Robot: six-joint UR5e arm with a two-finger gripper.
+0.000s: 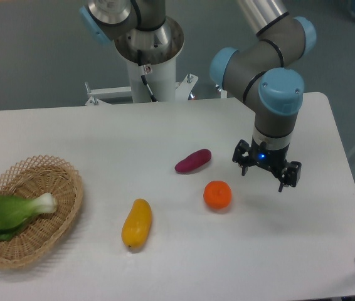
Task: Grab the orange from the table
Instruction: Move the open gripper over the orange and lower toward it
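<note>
The orange [217,195] is a small round bright-orange fruit lying on the white table [165,132], right of centre. My gripper [264,177] hangs from the arm's wrist to the right of the orange, a short gap away and a little farther back. It points downward, its dark fingers stand apart and nothing is between them. The orange is free and untouched.
A purple sweet potato [193,161] lies just behind and left of the orange. A yellow-orange mango-like fruit [137,223] lies front left. A wicker basket [58,213] with a green bok choy [11,211] stands at the table's left edge. The robot base [149,44] is behind.
</note>
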